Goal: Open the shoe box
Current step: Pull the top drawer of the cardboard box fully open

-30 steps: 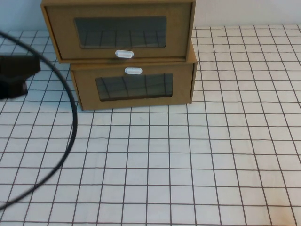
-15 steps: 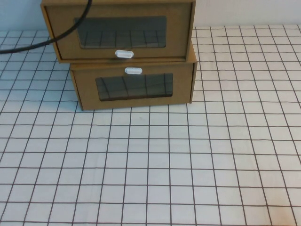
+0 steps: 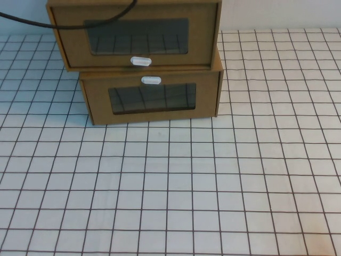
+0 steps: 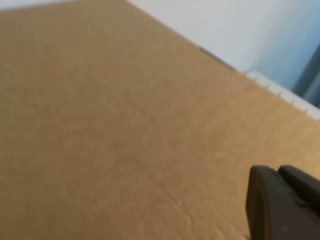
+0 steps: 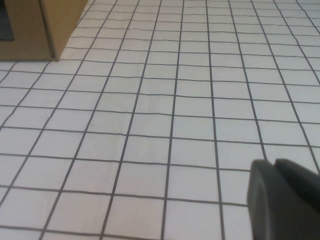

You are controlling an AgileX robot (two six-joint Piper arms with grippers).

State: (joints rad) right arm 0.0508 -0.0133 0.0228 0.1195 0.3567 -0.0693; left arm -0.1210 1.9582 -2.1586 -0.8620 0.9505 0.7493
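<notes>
Two stacked boxes at the high view's upper left, the upper shoe box (image 3: pixel 205 37) on the lower shoe box (image 3: pixel 206 96), are both closed, so opening is all ahead — left gripper (image 4: pixel 280 205) hovers over brown cardboard, its grip impossible to tell, while right gripper (image 5: pixel 282 200) is pinched closed and empty above the table (image 5: pixel 150 125).

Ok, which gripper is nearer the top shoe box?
Left. The left gripper is close to the top shoe box; the right gripper hangs over the table, clear of it.

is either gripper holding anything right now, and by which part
Nothing, as far as shows. The right gripper is shut on nothing above the gridded table. The left gripper is close over the plain cardboard of a shoe box, no grip visible.
</notes>
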